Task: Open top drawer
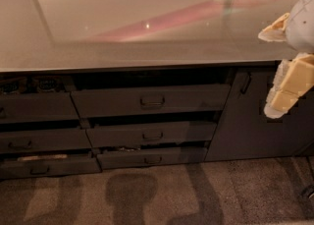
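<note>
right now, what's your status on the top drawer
Gripper at far right, beside the cabinet door, well off the top drawer. Handle untouched. Nothing in the way.

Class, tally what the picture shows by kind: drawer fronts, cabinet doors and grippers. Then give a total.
Drawer fronts: 6, counting the top drawer
Cabinet door: 1
Gripper: 1, open, at the right edge in front of the cabinet door
Total: 8

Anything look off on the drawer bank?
Every drawer sits ajar, not flush: top drawer, the two below, the left stack. Fronts look slightly skewed. Gripper is far right, by the cabinet door, touching none.
</note>
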